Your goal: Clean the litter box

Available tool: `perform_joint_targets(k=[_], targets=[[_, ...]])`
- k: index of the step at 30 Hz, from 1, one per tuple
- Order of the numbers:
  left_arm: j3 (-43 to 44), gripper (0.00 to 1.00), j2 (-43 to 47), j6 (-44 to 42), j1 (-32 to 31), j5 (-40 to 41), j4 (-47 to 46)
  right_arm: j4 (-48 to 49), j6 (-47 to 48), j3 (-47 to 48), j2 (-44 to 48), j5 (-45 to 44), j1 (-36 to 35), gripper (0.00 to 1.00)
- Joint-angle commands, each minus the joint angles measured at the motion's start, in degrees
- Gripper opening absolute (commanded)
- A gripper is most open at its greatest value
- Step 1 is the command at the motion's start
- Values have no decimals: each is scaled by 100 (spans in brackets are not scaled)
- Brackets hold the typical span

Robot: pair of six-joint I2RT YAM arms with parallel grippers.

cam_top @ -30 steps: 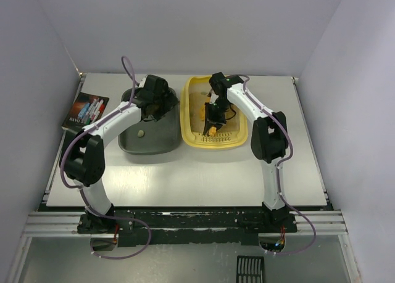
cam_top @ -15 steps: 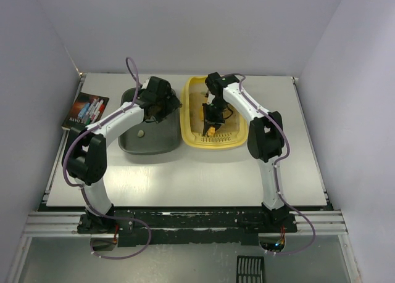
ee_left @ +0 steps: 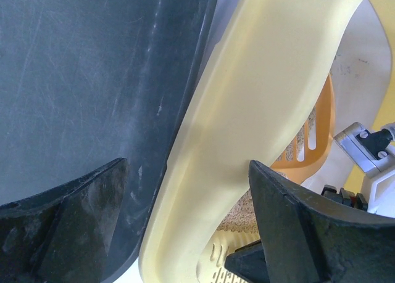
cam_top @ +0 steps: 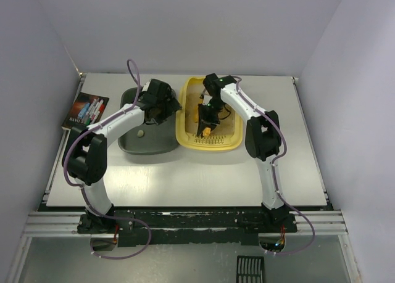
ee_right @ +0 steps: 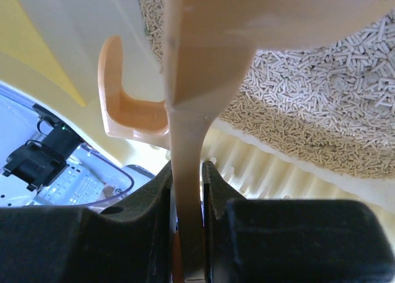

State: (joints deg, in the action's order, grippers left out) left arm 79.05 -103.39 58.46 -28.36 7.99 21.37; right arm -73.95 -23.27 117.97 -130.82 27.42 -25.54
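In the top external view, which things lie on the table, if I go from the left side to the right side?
packet of coloured pens → dark grey tray → litter box

The grey tray (cam_top: 139,144) and litter box (cam_top: 229,140) are sitting touching side by side, the left gripper (cam_top: 165,108), fingers spread, straddling their meeting rims and the right gripper (cam_top: 207,119), pinching the scoop (ee_right: 188,110), crowding the box's middle, while bare table (cam_top: 185,178) is lying open in front.
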Motion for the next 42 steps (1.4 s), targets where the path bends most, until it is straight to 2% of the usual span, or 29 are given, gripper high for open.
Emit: perform_joint_targets(k=[1,6,13,17,22,28,33,38,42], targets=[[-127,90,185,-83,-65,119,-258,343,76,-131,-595,144,-486,0],[-226,90,255,-82,-67,134,-354,202,59,183,-906,-498,-768,0],[-288,89,308,-79,-63,99,-439,242,75,769,-1288,-621,-790,0],[-311,89,338,-84,-64,90,-470,423,125,957,-1435,-223,-692,0],[-361,89,385,-105,-64,66,-508,1341,70,299,-1184,1130,-405,0],[-424,88,408,-140,-64,63,-591,1483,269,27,-1119,1846,-303,0],[-386,87,412,-158,-56,61,-588,2675,-67,-733,-736,2541,-144,0],[-446,87,485,-199,-47,71,-646,3965,-495,-1564,-395,2767,-12,0],[-544,86,547,-227,-12,64,-722,3684,-335,-1501,-198,2241,6,0]])
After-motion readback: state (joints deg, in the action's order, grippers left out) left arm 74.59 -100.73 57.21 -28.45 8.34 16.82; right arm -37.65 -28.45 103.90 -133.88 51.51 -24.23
